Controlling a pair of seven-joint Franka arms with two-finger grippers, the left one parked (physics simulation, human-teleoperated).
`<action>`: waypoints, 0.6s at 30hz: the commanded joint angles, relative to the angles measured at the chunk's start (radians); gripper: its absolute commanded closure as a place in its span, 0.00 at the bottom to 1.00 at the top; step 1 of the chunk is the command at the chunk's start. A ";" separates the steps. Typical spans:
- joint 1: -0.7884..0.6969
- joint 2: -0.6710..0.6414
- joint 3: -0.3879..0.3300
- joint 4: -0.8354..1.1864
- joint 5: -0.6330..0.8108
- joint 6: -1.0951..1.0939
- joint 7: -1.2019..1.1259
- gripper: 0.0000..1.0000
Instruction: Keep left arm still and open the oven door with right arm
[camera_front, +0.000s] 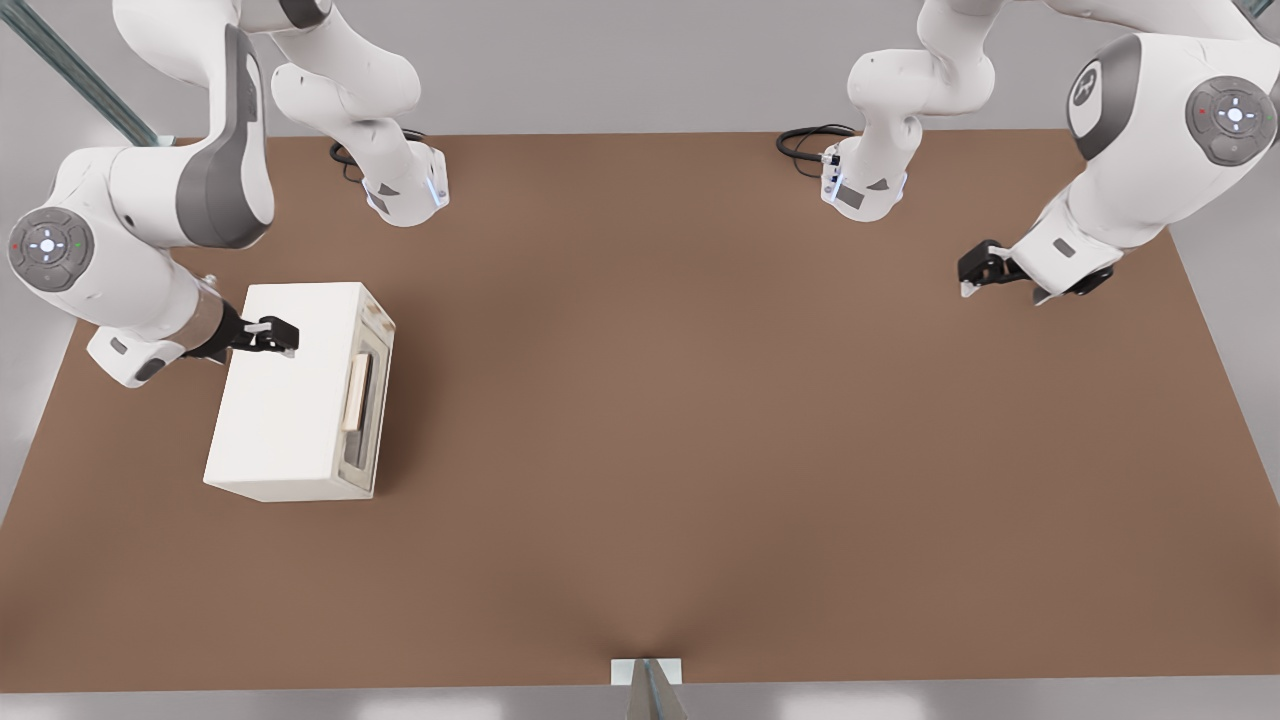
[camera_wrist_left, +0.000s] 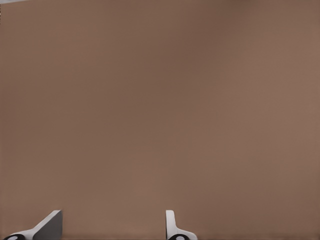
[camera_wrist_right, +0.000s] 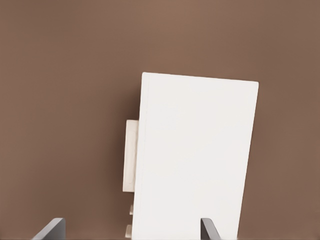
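Note:
The cream-white box oven (camera_front: 285, 410) stands on the brown table at the front view's left. Its door (camera_front: 372, 405), with dark glass and a pale tan bar handle (camera_front: 355, 393), faces the front view's right and looks closed. My gripper (camera_front: 284, 336) hovers open above the oven's plain top near its far edge, a short way from the door. The right wrist view looks down on the oven top (camera_wrist_right: 195, 160), with the handle (camera_wrist_right: 131, 155) sticking out past its edge. Both fingertips (camera_wrist_right: 50, 230) stand wide apart with nothing between them.
The brown table (camera_front: 700, 420) stretches across the front view to the right of the oven. The parked arm (camera_front: 1100, 200) hangs at the far right with its gripper above the table. Two arm bases and cables sit at the back edge.

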 joint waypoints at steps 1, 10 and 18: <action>-0.005 -0.001 -0.002 -0.001 0.012 -0.012 -0.039 0.00; 0.354 0.149 0.010 -0.012 -0.432 -0.021 -0.068 0.79; 0.425 0.318 0.010 -0.078 -0.773 -0.064 0.361 0.79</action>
